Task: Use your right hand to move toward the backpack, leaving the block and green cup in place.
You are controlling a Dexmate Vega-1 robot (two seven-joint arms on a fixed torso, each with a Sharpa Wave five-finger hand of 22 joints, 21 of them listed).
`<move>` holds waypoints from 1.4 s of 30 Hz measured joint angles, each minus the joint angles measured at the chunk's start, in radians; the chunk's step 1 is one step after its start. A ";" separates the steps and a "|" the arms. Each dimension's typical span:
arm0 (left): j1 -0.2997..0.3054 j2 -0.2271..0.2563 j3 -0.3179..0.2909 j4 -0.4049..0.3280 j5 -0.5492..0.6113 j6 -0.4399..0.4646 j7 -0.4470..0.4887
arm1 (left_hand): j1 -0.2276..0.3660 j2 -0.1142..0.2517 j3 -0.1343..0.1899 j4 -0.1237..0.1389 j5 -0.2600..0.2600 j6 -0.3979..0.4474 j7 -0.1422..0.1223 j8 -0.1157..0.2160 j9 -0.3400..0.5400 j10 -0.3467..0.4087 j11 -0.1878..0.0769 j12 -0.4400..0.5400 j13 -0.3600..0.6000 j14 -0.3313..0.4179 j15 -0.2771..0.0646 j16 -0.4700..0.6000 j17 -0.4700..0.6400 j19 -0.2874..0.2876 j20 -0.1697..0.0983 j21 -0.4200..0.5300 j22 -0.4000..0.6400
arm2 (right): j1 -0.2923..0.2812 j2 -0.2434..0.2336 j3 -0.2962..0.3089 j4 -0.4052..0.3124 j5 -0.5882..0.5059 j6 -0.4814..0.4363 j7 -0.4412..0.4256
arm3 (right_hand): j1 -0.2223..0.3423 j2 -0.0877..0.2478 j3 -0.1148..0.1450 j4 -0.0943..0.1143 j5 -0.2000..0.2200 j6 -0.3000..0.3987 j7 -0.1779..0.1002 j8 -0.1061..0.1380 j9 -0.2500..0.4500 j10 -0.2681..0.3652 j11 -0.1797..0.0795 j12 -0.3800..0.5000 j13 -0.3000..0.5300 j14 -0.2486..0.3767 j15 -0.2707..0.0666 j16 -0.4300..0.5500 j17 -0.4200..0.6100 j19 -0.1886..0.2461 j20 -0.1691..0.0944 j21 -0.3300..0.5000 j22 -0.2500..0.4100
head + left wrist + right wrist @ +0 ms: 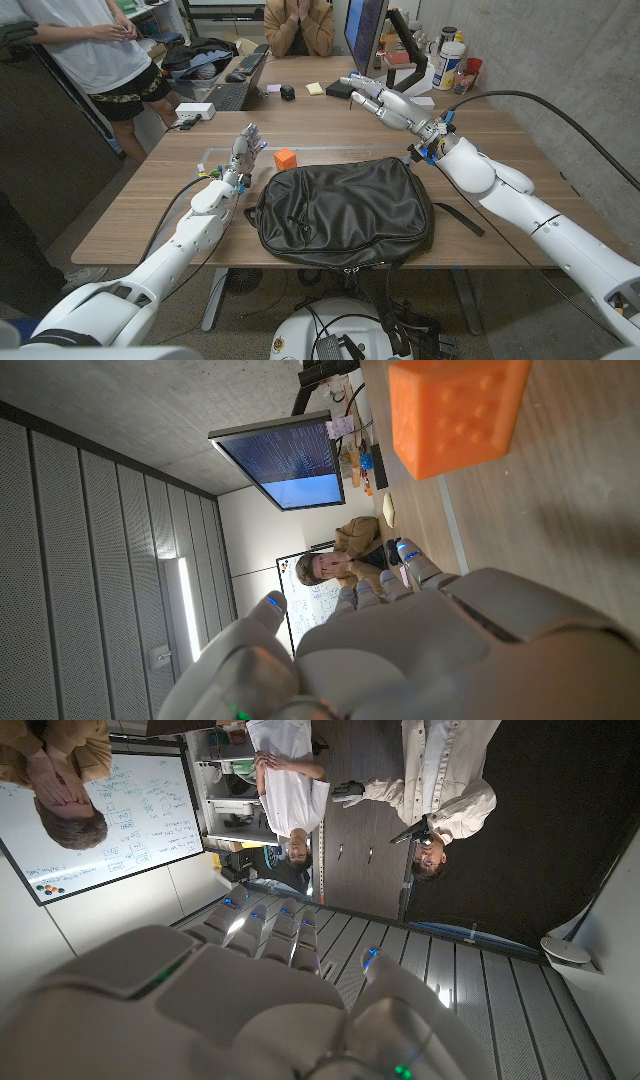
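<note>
Right robot hand [372, 95] raised above the worktop [150, 205], fingers extended and apart, holding nothing. Black backpack [345, 212] lying below and nearer the robot. Left robot hand [243, 150] upright, fingers apart, empty, orange block [285, 158] just beside.

Right robot hand [372, 97] raised, fingers apart, left robot hand [246, 147] upright

Wooden table [150, 205] spanning the middle of the head view, its far end carrying a monitor [365, 30] at upper centre, a keyboard [228, 96], yellow sticky notes [315, 88] and bottles [450, 62] at upper right. Grey concrete wall [560, 50] running down the upper right. Grey floor [85, 215] showing at left. Whiteboard [130, 810] hanging in the right wrist view's upper left. Strip light [187, 610] glowing on a ribbed ceiling panel [70, 580].
</note>
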 measured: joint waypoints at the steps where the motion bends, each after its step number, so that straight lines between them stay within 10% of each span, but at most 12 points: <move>1: 0.000 0.000 0.000 0.001 0.000 0.000 0.000 | 0.000 0.000 0.000 0.000 0.000 0.000 0.000 0.000 0.000 0.000 0.000 0.000 0.000 0.000 0.000 0.000 0.000 0.000 0.000 0.000 0.000 | 0.002 -0.002 -0.002 0.000 -0.003 0.000 0.003 | 0.000 0.000 0.000 0.000 0.000 0.000 0.000 0.000 0.000 0.000 0.000 0.000 0.000 0.000 0.000 -0.003 0.000 0.000 0.000 0.000 0.000; 42: -0.016 -0.013 0.004 0.027 0.004 -0.001 0.003 | 0.000 0.000 0.004 0.004 0.000 -0.004 -0.018 0.007 0.005 0.000 0.000 0.000 0.000 0.000 0.000 0.000 0.000 0.005 0.005 -0.006 0.000 | 0.031 -0.028 -0.038 -0.002 -0.072 0.008 0.037 | 0.000 0.000 0.004 0.004 0.000 0.003 -0.022 -0.007 0.000 -0.011 -0.011 -0.006 0.000 0.000 0.000 -0.002 0.000 0.032 -0.004 -0.007 0.000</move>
